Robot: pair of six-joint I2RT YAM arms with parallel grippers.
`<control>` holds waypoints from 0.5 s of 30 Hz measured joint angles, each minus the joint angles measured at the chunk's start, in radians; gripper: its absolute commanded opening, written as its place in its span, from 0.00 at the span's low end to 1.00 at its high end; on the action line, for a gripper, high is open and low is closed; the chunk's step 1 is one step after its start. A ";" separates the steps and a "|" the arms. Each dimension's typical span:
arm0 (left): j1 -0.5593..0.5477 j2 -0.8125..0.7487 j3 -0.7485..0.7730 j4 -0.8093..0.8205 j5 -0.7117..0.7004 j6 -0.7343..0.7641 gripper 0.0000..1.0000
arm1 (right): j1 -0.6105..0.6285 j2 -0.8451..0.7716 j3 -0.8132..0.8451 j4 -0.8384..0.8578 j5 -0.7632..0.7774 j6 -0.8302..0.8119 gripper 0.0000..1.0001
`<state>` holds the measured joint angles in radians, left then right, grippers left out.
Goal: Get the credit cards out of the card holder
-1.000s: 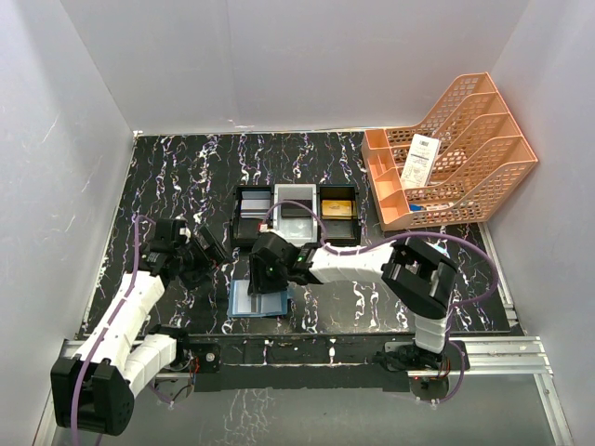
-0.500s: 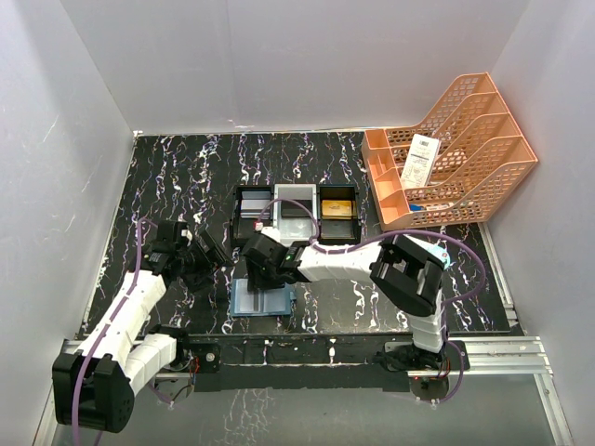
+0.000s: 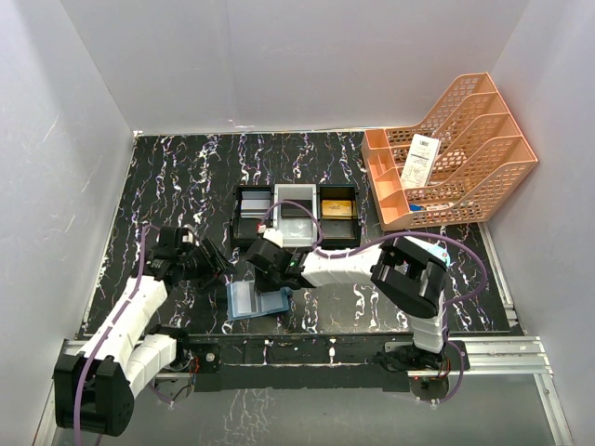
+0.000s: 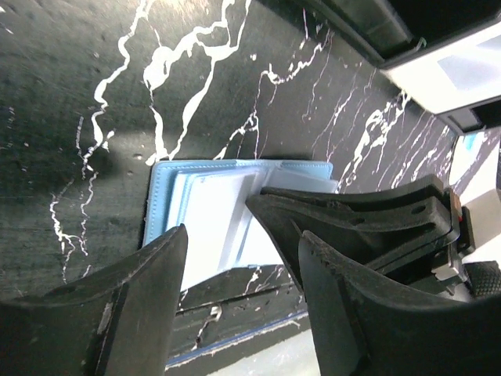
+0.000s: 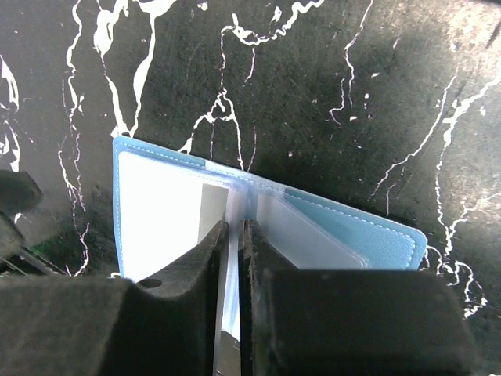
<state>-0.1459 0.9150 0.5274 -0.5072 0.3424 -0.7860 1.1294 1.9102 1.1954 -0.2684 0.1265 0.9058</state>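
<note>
Near the front edge of the black, white-veined marble-pattern bench [image 3: 186,177], the teal-blue folding card holder [image 3: 247,304] lies spread open. Its pale clear inner pockets face up and it sits slightly skewed to the bench edge. The right arm reaches across from its base on the right. The right claw [image 5: 233,237] sits over the fold with its jaws almost together, pinched on a thin pale leaf standing up from the middle of the card holder. Whether that leaf is a pocket sleeve or a card edge cannot be told from the right wrist view. A narrow greyish strip shows inside the left panel's pocket, just beside the fingers [image 5: 188,266]. The left claw [image 4: 243,235] hangs at the card holder's left side with its jaws apart and nothing between them; contact cannot be told. In the left wrist view the right claw's black fingers lie across the open panels.

Just behind the card holder is a black-and-white three-compartment plastic tray [image 3: 296,191]. A gold rectangular credit card [image 3: 338,209] lies in its right black compartment and a black card [image 3: 297,210] in the white middle one. Something greyish sits in the left compartment, too small to make out. At the back right stands an orange mesh plastic file rack [image 3: 465,139] with a white barcoded paper slip [image 3: 423,158] propped in it.
</note>
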 measured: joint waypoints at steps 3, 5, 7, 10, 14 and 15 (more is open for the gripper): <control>0.000 0.010 -0.019 0.019 0.041 -0.003 0.54 | 0.000 0.000 -0.017 0.034 -0.006 0.010 0.05; 0.000 0.011 -0.026 0.024 0.054 -0.006 0.53 | -0.005 -0.004 -0.035 0.064 -0.014 0.021 0.04; 0.000 0.011 -0.030 0.033 0.063 -0.011 0.52 | -0.014 -0.014 -0.068 0.102 -0.029 0.037 0.04; 0.000 0.011 -0.037 0.039 0.068 -0.019 0.50 | -0.029 -0.029 -0.115 0.161 -0.063 0.059 0.03; -0.006 0.019 -0.051 0.048 0.075 -0.027 0.50 | -0.045 -0.034 -0.147 0.215 -0.103 0.076 0.03; -0.008 0.023 -0.053 0.048 0.077 -0.027 0.50 | -0.047 -0.035 -0.148 0.221 -0.108 0.077 0.03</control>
<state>-0.1543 0.9382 0.4747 -0.4587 0.4191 -0.8135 1.0824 1.8755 1.0470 -0.0471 0.0185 0.9833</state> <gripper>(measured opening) 0.502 0.031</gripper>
